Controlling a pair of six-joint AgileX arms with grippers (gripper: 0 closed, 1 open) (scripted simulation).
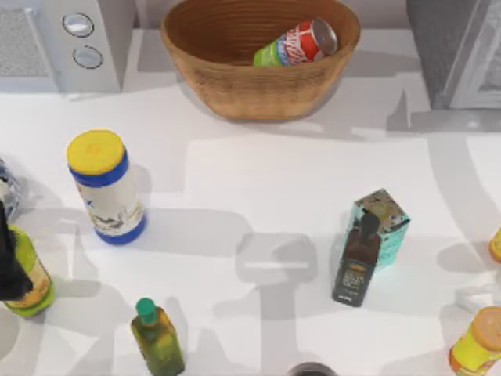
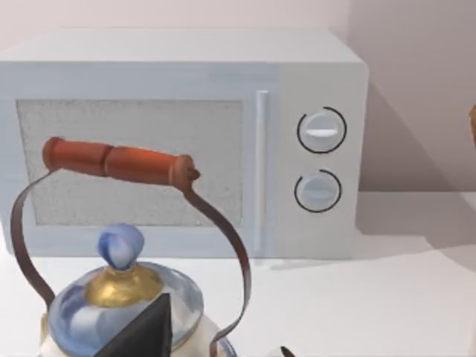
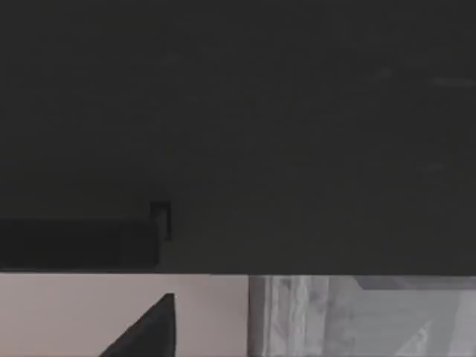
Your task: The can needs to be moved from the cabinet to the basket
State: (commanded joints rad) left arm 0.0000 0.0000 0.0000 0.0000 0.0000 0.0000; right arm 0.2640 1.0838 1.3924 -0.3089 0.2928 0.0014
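Observation:
The red can (image 1: 299,44), with its green band and silver top, lies on its side inside the brown wicker basket (image 1: 235,86) at the back middle of the table. It leans against the basket's right inner wall. The grey cabinet (image 1: 458,51) stands at the back right, and a strip of it (image 3: 357,316) shows in the right wrist view, which is otherwise mostly dark. My left gripper (image 1: 9,262) sits at the table's far left edge, well away from the can. A dark tip of my right gripper (image 3: 145,331) shows in the right wrist view.
A grey two-knob appliance (image 1: 63,39) stands back left, with a kettle (image 2: 123,297) in front of it. On the table are a yellow-lidded cylinder (image 1: 106,188), a green bottle (image 1: 156,337), a teal carton (image 1: 383,223) with a dark bottle (image 1: 356,270), and an orange-capped bottle (image 1: 477,341).

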